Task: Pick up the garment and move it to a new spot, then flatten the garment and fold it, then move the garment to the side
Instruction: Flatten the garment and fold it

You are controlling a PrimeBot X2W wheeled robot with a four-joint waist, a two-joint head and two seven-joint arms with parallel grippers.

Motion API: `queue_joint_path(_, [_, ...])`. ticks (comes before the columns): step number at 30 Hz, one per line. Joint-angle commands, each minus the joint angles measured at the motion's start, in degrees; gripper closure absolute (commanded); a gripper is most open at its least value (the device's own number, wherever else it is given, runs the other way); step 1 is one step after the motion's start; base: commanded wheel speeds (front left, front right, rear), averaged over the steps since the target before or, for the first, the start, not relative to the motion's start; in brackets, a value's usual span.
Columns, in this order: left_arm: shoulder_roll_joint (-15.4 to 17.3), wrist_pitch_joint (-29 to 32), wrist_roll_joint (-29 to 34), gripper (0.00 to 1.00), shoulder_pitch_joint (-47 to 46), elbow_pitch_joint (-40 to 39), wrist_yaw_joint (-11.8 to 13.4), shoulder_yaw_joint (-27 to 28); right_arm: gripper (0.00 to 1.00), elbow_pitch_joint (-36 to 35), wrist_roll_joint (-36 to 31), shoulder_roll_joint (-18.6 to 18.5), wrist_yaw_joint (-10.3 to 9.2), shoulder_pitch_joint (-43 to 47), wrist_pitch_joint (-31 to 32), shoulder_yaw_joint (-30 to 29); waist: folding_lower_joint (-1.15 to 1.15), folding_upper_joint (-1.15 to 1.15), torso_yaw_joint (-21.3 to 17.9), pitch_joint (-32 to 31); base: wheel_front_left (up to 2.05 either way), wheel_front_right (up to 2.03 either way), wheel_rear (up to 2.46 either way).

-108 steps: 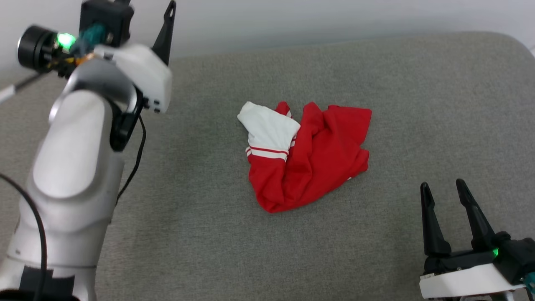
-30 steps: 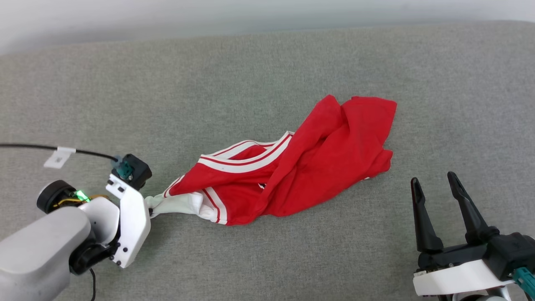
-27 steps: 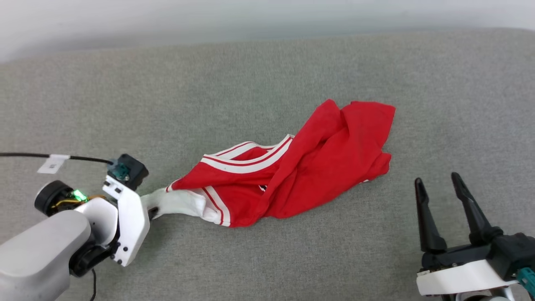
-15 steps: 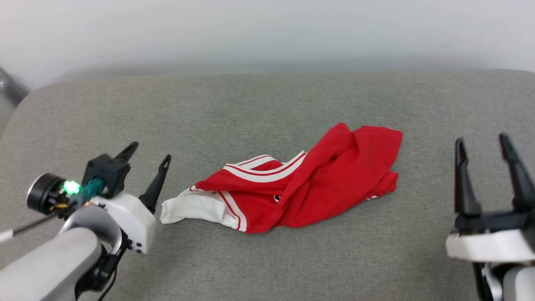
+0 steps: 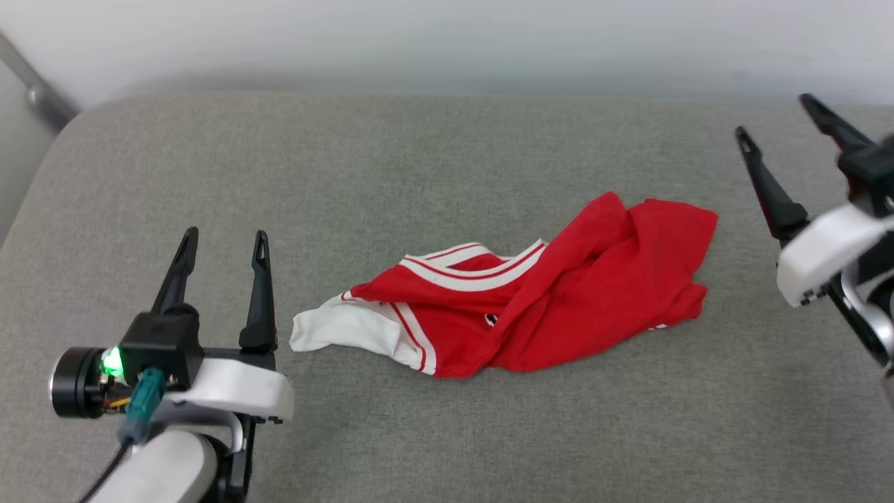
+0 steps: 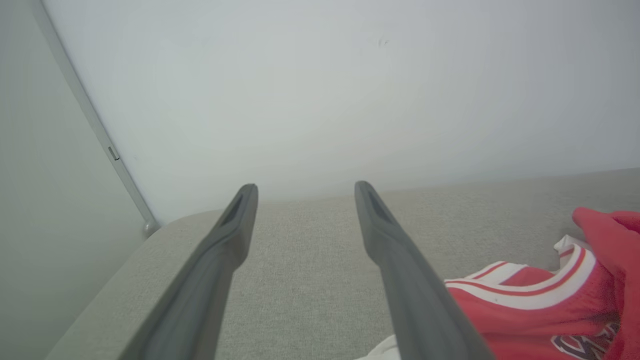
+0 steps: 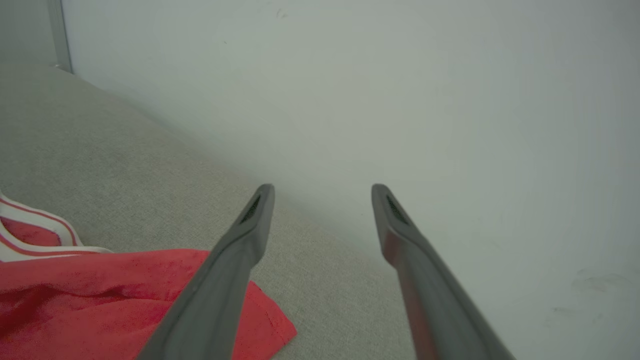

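The garment (image 5: 531, 300), a red jersey with a white sleeve and red-white striped trim, lies crumpled and stretched out on the grey cushion (image 5: 419, 161). Its white sleeve points left toward my left gripper (image 5: 225, 241), which stands open and empty just left of it. My right gripper (image 5: 772, 115) is open and empty, raised to the right of the garment's red end. The left wrist view has the garment (image 6: 545, 305) at lower right, beside the open left gripper (image 6: 305, 187). In the right wrist view the red cloth (image 7: 100, 300) lies at lower left of the open right gripper (image 7: 322, 189).
A pale wall (image 5: 447, 42) runs along the cushion's far edge. A grey metal strip (image 5: 38, 87) slants down the wall at the far left corner. The cushion's left edge (image 5: 28, 202) rounds off near my left arm.
My left gripper let go of the white sleeve, opened and drew back to the left. My right gripper rose toward the far right. The head view has shifted.
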Motion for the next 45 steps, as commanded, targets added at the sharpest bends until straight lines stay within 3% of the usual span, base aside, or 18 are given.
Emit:
queue_joint_path(1, [-2.0, -0.2, 2.5, 0.00, 2.3, -0.6, 0.2, 2.8, 0.00, 0.8, 4.6, -3.0, -0.04, -3.7, 5.1, 4.3, 0.00, 0.00, 1.2, 1.8, 0.00, 0.00, 0.00])
queue_joint_path(4, [-6.0, -0.2, 6.2, 0.00, 5.3, -1.2, -0.9, 7.3, 0.00, 0.9, 13.0, -8.6, -0.04, -9.3, 15.1, 13.5, 0.00, 0.00, 2.3, 3.8, 0.00, 0.00, 0.00])
queue_joint_path(5, [-6.0, -0.2, 6.2, 0.00, 5.3, -1.2, -0.9, 7.3, 0.00, 0.9, 13.0, -8.6, -0.04, -9.3, 15.1, 13.5, 0.00, 0.00, 2.3, 3.8, 0.00, 0.00, 0.00])
queue_joint_path(11, [-13.8, -0.2, 12.8, 0.00, 9.2, -0.8, -4.7, 14.7, 0.00, -1.7, 27.9, -17.2, -0.04, -19.9, 35.1, 30.1, 0.00, 0.00, 4.4, 8.3, 0.00, 0.00, 0.00])
queue_joint_path(17, [-21.0, -0.2, 18.7, 0.00, 9.3, -0.2, -9.2, 19.9, 0.00, 0.0, 35.7, -19.1, -0.04, -29.4, 47.6, 38.9, 0.00, 0.00, 6.9, 12.9, 0.00, 0.00, 0.00])
queue_joint_path(18, [-23.2, -0.2, 20.4, 0.00, 9.2, 0.1, -11.0, 21.2, 0.00, 1.6, 36.9, -19.1, -0.04, -31.4, 49.4, 41.1, 0.00, 0.00, 7.8, 14.3, 0.00, 0.00, 0.00])
queue_joint_path(24, [-27.8, -0.2, 23.8, 0.00, 8.1, 2.0, -15.5, 24.3, 0.00, 5.7, 40.2, -17.7, -0.04, -32.6, 50.3, 45.7, 0.00, 0.00, 9.4, 17.1, 0.00, 0.00, 0.00])
queue_joint_path(28, [-30.7, -0.2, 26.3, 0.00, 7.9, 3.3, -18.5, 26.1, 0.00, 7.8, 42.3, -18.0, -0.03, -29.7, 51.0, 52.0, 0.00, 0.00, 10.1, 18.2, 0.00, 0.00, 0.00])
queue_joint_path(32, [-32.5, -0.2, 28.9, 0.00, 7.7, 4.3, -20.6, 27.7, 0.00, 9.5, 43.4, -18.2, -0.03, -29.4, 49.0, 55.6, 0.00, 0.00, 10.1, 18.2, 0.00, 0.00, 0.00])
queue_joint_path(33, [-32.8, -0.2, 29.3, 0.00, 7.9, 4.4, -21.0, 28.2, 0.55, 10.0, 43.5, -18.0, -0.04, -29.9, 48.1, 55.9, 0.00, 0.00, 9.9, 17.9, 0.00, 0.00, 0.00])
queue_joint_path(34, [-33.0, -0.2, 29.8, 0.00, 8.1, 4.5, -21.4, 28.8, 0.98, 10.4, 43.9, -17.6, -0.04, -30.6, 46.9, 55.9, 0.00, 0.00, 9.6, 17.5, 0.00, 0.00, 0.00])
queue_joint_path(40, [-34.2, -0.2, 31.5, 0.00, 10.1, 5.5, -23.2, 31.5, 1.00, 10.5, 45.5, -17.5, -0.06, -36.5, 39.3, 54.1, 0.00, 0.00, 8.0, 13.0, 0.00, 0.00, 0.00])
queue_joint_path(45, [-34.4, -0.2, 32.5, 0.00, 12.9, 6.3, -24.2, 34.0, 1.00, 7.4, 46.4, -19.8, -0.06, -38.8, 33.6, 55.0, 0.00, 0.00, 5.9, 8.4, 0.00, 0.00, 0.00])
